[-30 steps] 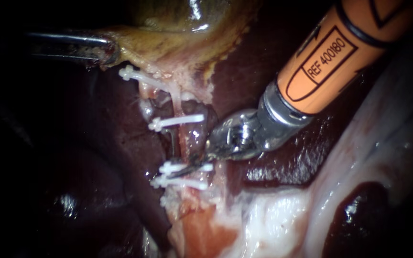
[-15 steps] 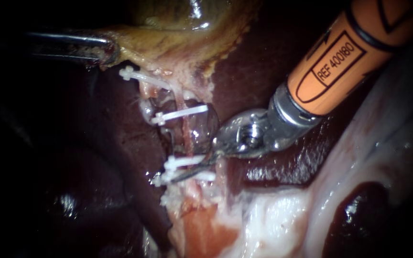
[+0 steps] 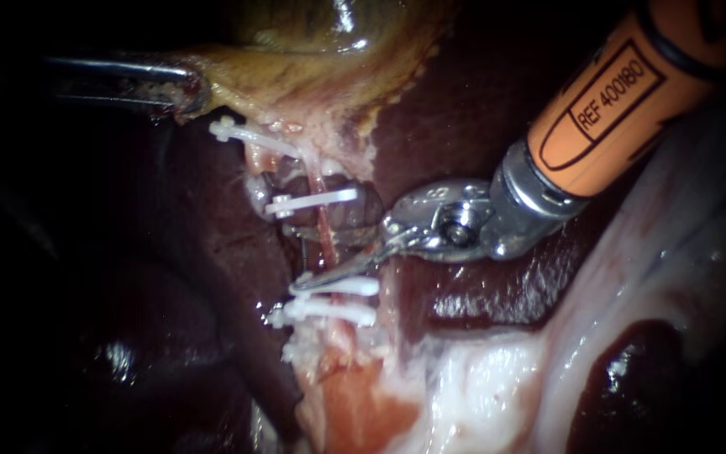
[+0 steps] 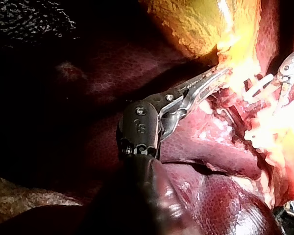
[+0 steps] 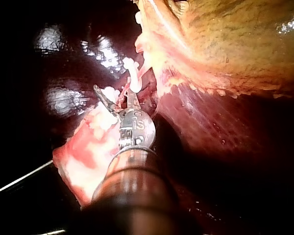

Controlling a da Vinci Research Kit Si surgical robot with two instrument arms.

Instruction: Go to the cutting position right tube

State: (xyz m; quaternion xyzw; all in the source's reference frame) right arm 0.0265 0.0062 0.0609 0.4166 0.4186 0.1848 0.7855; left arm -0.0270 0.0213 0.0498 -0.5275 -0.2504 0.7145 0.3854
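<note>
White clips (image 3: 317,200) flank the tube (image 3: 324,240); right instrument (image 3: 319,279), blades parted between them, looks poised to cut. Left instrument (image 3: 182,91), upper left, clamps the gallbladder (image 3: 296,50), likely for tension.

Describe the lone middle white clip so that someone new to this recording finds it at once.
Start at the yellow-green gallbladder at the endoscope view's top and follow the pale tissue down over the dark liver. Four white clips cross it; the middle clip is second from the gallbladder. It stands alone, just above the right instrument's tip, whereas the lower two lie as a close pair.
</note>
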